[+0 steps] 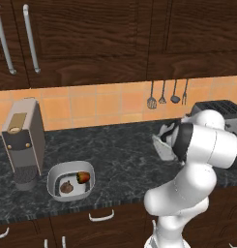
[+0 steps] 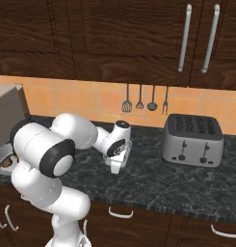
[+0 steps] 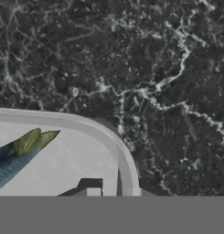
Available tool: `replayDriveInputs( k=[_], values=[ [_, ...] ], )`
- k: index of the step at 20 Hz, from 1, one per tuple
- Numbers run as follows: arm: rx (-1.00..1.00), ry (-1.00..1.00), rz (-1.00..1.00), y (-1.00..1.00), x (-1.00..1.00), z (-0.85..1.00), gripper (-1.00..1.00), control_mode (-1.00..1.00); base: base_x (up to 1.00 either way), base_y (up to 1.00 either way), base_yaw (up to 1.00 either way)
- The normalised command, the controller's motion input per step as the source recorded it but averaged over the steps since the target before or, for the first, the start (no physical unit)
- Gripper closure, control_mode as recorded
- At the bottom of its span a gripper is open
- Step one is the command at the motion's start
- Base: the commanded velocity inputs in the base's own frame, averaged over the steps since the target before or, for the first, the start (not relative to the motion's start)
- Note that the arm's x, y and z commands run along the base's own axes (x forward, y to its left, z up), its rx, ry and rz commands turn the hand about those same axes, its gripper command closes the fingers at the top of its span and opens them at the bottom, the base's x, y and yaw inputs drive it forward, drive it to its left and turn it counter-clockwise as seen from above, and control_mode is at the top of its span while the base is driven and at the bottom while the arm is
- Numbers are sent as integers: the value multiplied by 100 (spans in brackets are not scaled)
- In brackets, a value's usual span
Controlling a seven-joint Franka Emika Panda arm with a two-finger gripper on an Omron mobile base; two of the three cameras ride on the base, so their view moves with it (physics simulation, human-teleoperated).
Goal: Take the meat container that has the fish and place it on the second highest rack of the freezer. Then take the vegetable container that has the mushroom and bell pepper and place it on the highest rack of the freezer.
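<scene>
Gripper [image 2: 115, 170] fingers closed on the meat container [image 3: 86, 155] rim beside the fish [image 3: 22, 148], the container already lifted off the counter [image 1: 120, 145].

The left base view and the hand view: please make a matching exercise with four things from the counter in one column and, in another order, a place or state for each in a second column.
Things:
1. bell pepper
2. fish
3. toaster
4. coffee machine

Places or states:
A. stands at the left end of the counter
B. lies in the meat container, whose rim the jaws grip
C. lies beside the mushroom in the vegetable container
D. stands on the counter below the hanging utensils, to their right

Pairs: 1-C, 2-B, 3-D, 4-A
</scene>
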Motion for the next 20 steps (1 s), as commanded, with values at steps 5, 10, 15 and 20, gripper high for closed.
replayDriveInputs(
  k=[5, 10, 15, 20],
  values=[
    [0, -2, 0, 0, -3, 45, 100, -100, 0, 0, 0],
    [-3, 0, 0, 7, -14, 49, 100, -100, 0, 0, 0],
    [-7, 0, 0, 29, -45, 48, 100, -100, 0, 0, 0],
    [-5, 0, 0, 34, -46, 55, 100, -100, 0, 0, 0]
  ],
)
